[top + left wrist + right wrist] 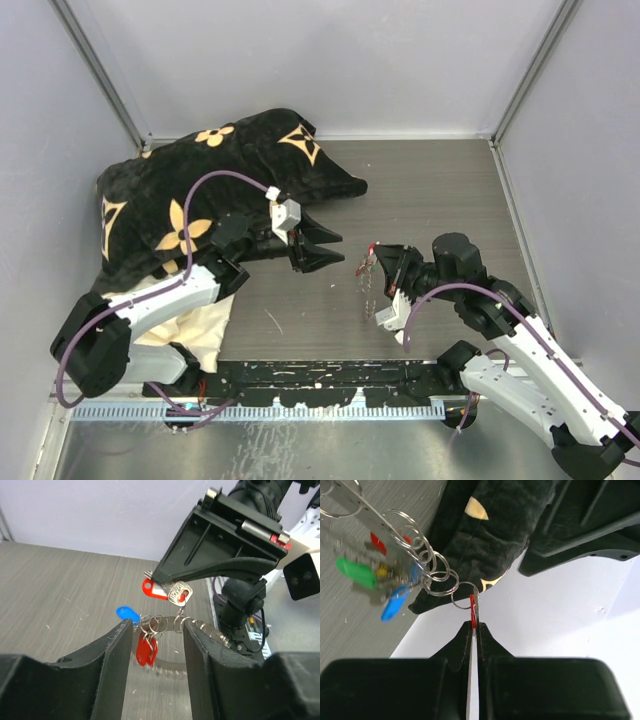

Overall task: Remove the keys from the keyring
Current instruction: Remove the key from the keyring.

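My right gripper [378, 256] is shut on a red-headed silver key [172, 593], holding it above the table; the right wrist view shows the jaws [474, 625] pinched on its edge [473, 611]. From that key hangs a chain of small rings and the silvery keyring [366, 283] with more keys: red [146, 651], blue [127, 613], green [355, 572]. The keyring's band shows in the left wrist view [169, 622] and the right wrist view [350, 502]. My left gripper [338, 250] is open, its fingers [117, 650] just short of the hanging bunch, touching nothing.
A black cushion with tan flower prints [200, 190] lies at the back left, under the left arm, with a cream cloth [200, 330] beside it. A black toothed rail [320, 385] runs along the front edge. Grey walls close in three sides.
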`<action>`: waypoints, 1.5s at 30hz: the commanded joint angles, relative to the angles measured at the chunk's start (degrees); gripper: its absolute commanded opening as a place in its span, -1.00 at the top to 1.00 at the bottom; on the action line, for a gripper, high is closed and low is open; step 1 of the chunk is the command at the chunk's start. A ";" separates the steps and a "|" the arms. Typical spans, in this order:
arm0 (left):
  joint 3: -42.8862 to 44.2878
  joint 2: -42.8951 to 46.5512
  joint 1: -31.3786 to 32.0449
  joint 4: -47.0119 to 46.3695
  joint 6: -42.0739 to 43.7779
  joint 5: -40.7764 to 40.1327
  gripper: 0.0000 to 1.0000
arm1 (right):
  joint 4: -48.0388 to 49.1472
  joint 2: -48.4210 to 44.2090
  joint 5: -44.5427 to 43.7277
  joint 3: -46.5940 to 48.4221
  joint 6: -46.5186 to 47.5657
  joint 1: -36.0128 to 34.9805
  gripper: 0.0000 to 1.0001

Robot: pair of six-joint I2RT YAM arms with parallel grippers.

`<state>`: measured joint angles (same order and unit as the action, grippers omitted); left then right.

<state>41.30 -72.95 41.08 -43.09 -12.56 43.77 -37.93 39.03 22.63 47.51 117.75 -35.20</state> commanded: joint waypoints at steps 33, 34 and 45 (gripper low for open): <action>-2.00 -9.61 9.13 -11.85 8.96 -10.33 0.39 | 6.54 -3.17 2.60 -0.33 -0.13 -0.39 0.99; -2.01 -9.61 9.64 -11.91 8.92 -10.22 0.39 | 6.62 -3.17 2.57 -0.36 -0.26 -0.39 0.99; -3.98 -8.41 12.50 -12.55 7.78 -11.03 0.35 | 7.82 -3.51 2.15 -0.91 -1.30 -0.40 0.99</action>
<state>37.91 -82.83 53.01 -51.22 -5.08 33.69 -35.99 36.97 24.29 46.22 117.45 -35.27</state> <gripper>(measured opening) 0.322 0.082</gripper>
